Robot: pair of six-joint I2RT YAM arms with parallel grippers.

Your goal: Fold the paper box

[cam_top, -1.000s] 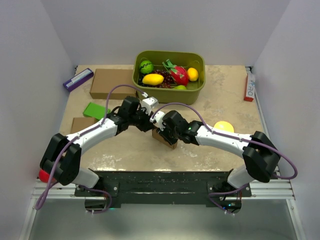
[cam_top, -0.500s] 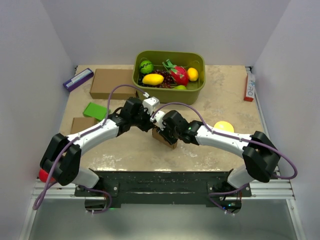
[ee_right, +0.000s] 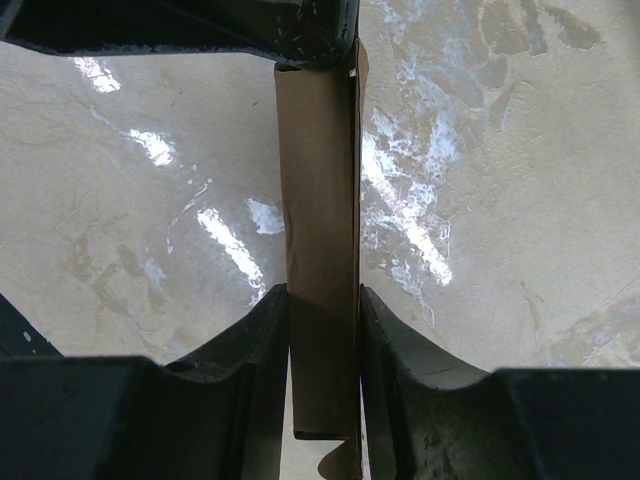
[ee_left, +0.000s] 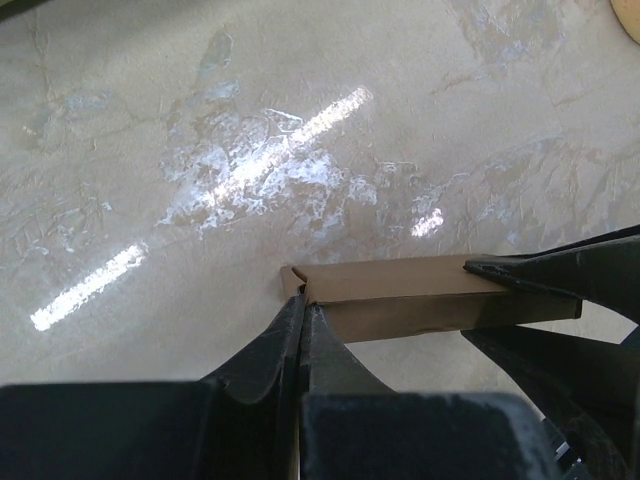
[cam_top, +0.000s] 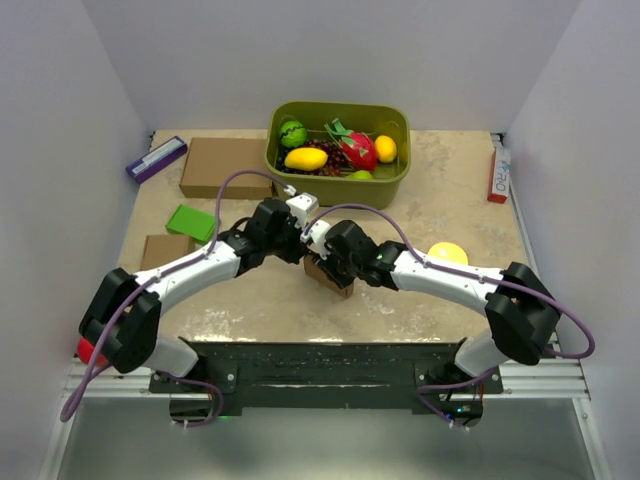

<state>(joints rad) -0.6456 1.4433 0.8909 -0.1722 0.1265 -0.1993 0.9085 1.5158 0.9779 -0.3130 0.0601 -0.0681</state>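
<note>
The paper box (cam_top: 331,276) is a narrow brown cardboard piece held just above the table's middle. My right gripper (cam_top: 337,262) is shut on it; in the right wrist view the box (ee_right: 320,200) runs upright between the gripper's (ee_right: 323,295) two fingers. My left gripper (cam_top: 303,248) is shut. In the left wrist view its (ee_left: 303,302) tips press against the left end corner of the box (ee_left: 420,290), beside a small tab. I cannot tell whether a thin flap is pinched between them. The right gripper's fingers (ee_left: 545,275) clamp the box's other end.
A green bin (cam_top: 385,188) of toy fruit stands at the back. A large brown carton (cam_top: 225,165), a green block (cam_top: 192,220) and a small brown carton (cam_top: 165,248) lie to the left. A yellow disc (cam_top: 447,253) lies beside the right arm.
The left gripper has closed fully and shifted slightly right, up to the box's end. The right gripper has kept its hold and stayed put.
</note>
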